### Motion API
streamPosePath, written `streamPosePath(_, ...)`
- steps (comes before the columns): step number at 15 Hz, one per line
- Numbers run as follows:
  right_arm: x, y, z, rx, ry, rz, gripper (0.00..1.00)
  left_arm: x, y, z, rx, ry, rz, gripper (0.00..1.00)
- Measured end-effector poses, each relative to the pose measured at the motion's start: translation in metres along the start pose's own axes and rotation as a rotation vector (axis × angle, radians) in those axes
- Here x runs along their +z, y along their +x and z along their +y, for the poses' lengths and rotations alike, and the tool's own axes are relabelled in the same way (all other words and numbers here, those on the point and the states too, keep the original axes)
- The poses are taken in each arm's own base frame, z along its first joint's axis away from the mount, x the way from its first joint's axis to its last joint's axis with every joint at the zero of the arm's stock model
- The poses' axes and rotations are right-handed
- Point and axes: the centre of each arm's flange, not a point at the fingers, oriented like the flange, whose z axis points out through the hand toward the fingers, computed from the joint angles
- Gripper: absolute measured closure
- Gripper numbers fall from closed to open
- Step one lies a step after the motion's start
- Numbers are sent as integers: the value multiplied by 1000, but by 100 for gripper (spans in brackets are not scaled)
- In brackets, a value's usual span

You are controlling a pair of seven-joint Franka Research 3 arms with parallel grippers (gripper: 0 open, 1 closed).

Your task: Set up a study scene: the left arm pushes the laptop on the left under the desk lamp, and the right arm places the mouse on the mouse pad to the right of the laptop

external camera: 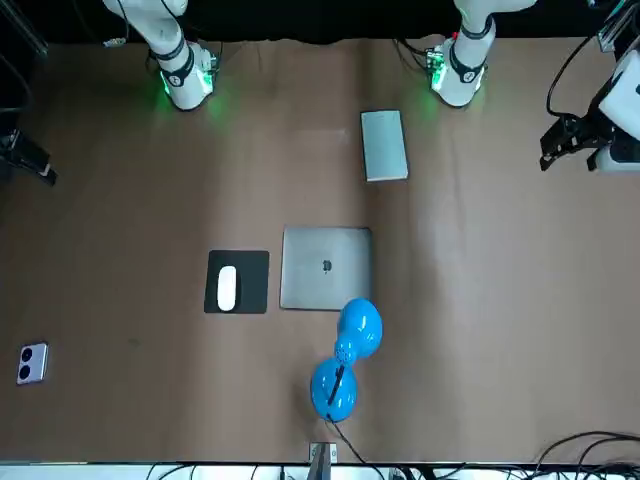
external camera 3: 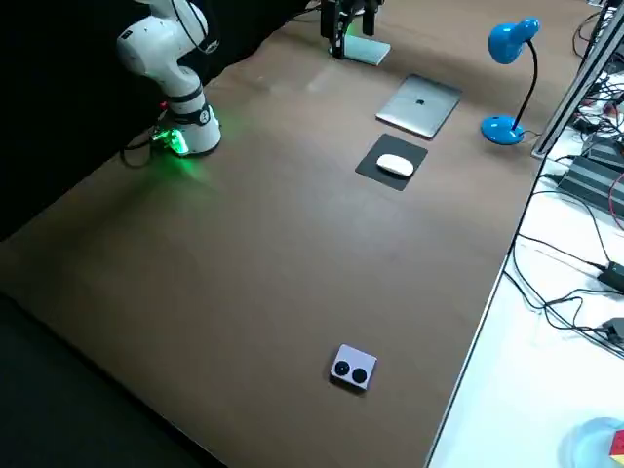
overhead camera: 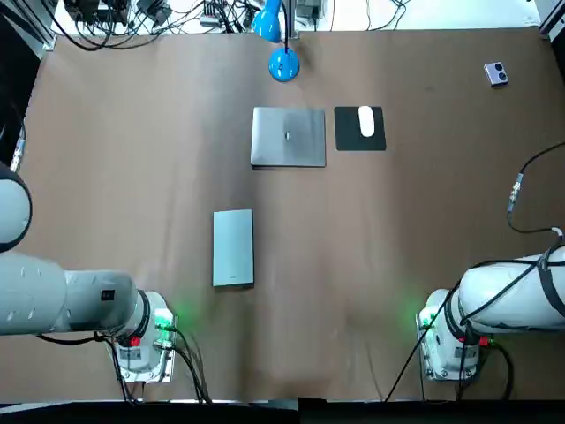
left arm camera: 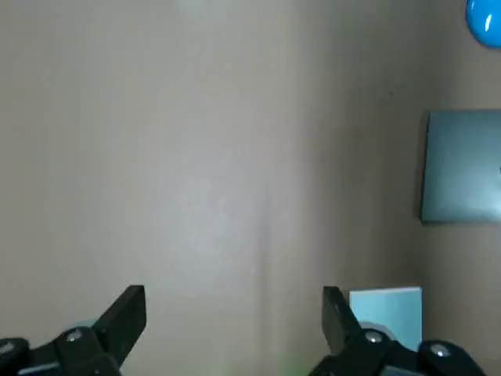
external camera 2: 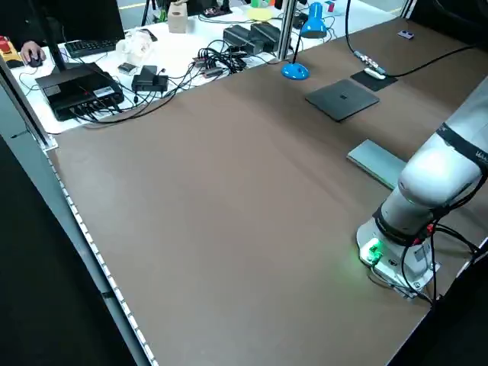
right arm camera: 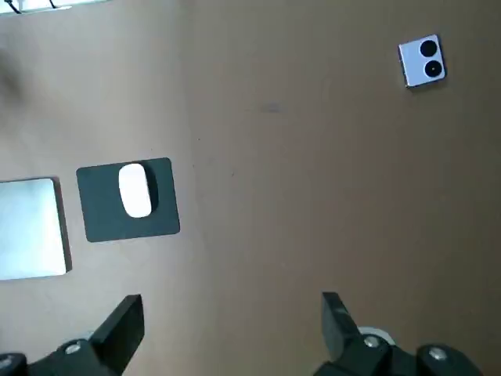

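The left pincer (left arm camera: pixel 234 304) and right pincer (right arm camera: pixel 232 310) hung wide open, empty, high over the table. The laptop (overhead camera: pixel 289 136) lay under the lamp (overhead camera: pixel 282 64), the mouse (overhead camera: pixel 365 121) on the pad (overhead camera: pixel 347 140). A low arm sweep could knock either askew.

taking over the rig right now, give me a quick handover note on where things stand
Left gripper: open, empty, above the table near the robot's edge.
Right gripper: open, empty, also near the robot's edge.
Laptop: closed, directly in front of the desk lamp.
Mouse: on the mouse pad, just right of the laptop.
Done: both placements look finished.
Left: seemingly nothing. A grey slab lies apart, closer to the left arm.
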Motion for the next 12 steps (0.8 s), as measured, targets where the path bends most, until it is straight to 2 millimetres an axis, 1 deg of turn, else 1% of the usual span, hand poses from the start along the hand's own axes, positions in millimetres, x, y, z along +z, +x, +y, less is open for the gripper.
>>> streamPosePath(2, 0, 0, 0, 0, 0, 0, 0, 5, -4, -1, -4, 2, -39, 0)
streamPosePath(5, 0, 0, 0, -1, 0, -1, 0, 8, -5, -2, -6, -2, -51, 0)
streamPosePath(12, 0, 0, 0, -3, 0, -2, 0, 6, -3, 1, -2, -4, -31, 0)
